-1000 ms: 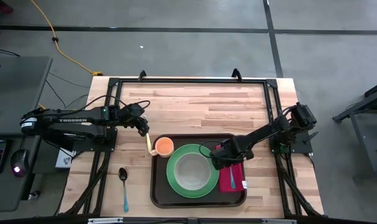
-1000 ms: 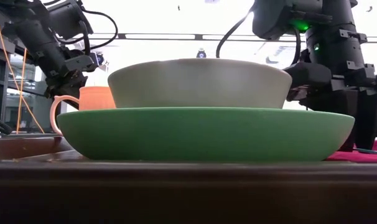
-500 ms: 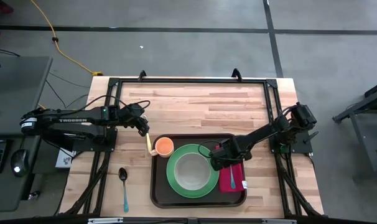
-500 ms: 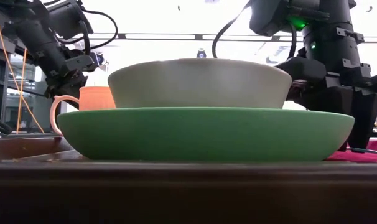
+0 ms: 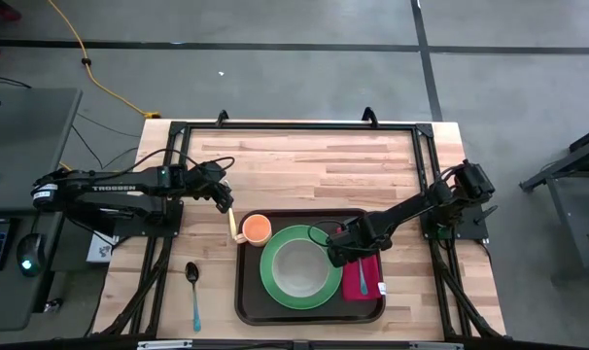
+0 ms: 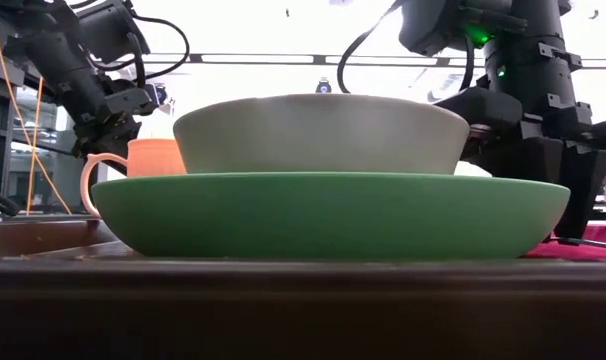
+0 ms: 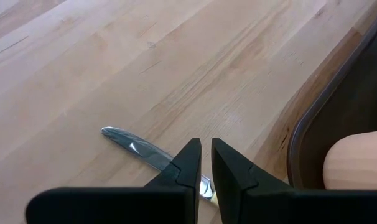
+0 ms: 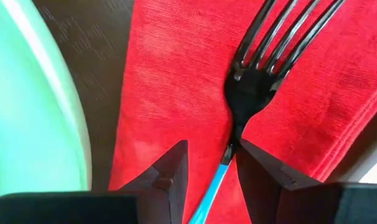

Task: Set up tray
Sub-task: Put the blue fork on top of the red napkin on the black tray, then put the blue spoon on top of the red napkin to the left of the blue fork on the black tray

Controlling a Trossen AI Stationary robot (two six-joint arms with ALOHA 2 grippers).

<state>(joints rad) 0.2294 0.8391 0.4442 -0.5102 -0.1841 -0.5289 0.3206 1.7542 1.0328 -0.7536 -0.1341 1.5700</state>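
Note:
The dark brown tray (image 5: 246, 301) lies near the table's near edge. It carries a green plate (image 5: 275, 282) with a white bowl (image 5: 299, 267), an orange cup (image 5: 257, 229) and a magenta napkin (image 5: 372, 264). A blue-handled fork (image 8: 257, 81) lies on the napkin. My right gripper (image 8: 213, 146) is open just above it, one finger on each side of the fork's neck, apart from it. My left gripper (image 7: 206, 144) is just left of the tray's far left corner, slightly open above a knife (image 5: 234, 226). My left gripper holds nothing; the knife lies on the table below its two fingers. It comes from above, slanting, with the fingers across the knife. The blade (image 7: 129, 143) points away over the wood.
A blue-handled spoon (image 5: 193, 292) lies on the wood left of the tray. The black frame (image 5: 294, 126) runs along the table's far edge and sides. Bare wood stretches between the tray and the far edge.
My right gripper has shifted slightly toward the plate while staying low over the napkin and fork. The left arm and the knife have kept still.

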